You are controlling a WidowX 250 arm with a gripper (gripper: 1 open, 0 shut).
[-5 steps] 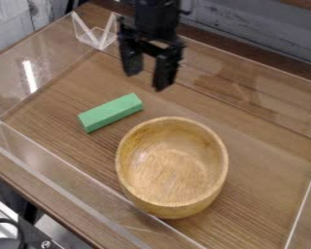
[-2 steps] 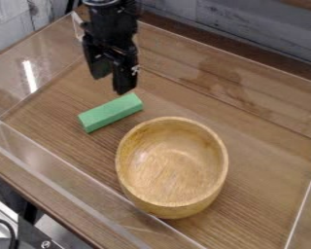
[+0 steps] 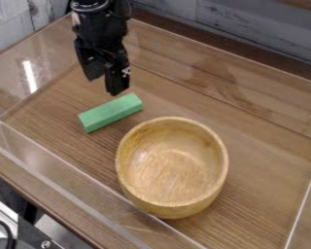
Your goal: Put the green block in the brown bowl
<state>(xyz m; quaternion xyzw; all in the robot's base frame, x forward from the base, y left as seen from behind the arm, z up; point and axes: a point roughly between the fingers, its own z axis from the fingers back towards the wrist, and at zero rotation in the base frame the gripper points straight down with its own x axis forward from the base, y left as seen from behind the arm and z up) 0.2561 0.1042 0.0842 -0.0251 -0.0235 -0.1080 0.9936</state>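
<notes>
You are working on a wood-grain table (image 3: 249, 107) fenced by a clear acrylic wall (image 3: 67, 209) along the near edge and left side. That wall is a hazard: it is hard to see, and any wide swing to the left could clip it.

The bowl (image 3: 173, 165) sits low and centre, upright and empty, its thick rim standing well proud of the table. If you carry the block across too low, it could knock that rim and shove or tip the bowl.

The gripper (image 3: 101, 74) hangs at upper left, pointing straight down with its jaws spread wide and nothing between them. It sits just beyond the block's far end, not squarely over it. Descend from here and one finger may land on top of the block, or push it sideways, rather than straddle it.

The block (image 3: 110, 113) lies flat on the table, just left of the bowl and apart from its rim, its long axis running diagonally. It is low and thin, so you must close across its narrow width; if the jaws are not turned to match the diagonal, they may pinch a corner and spin it free. Too shallow a grip could let it slip on the lift.
</notes>
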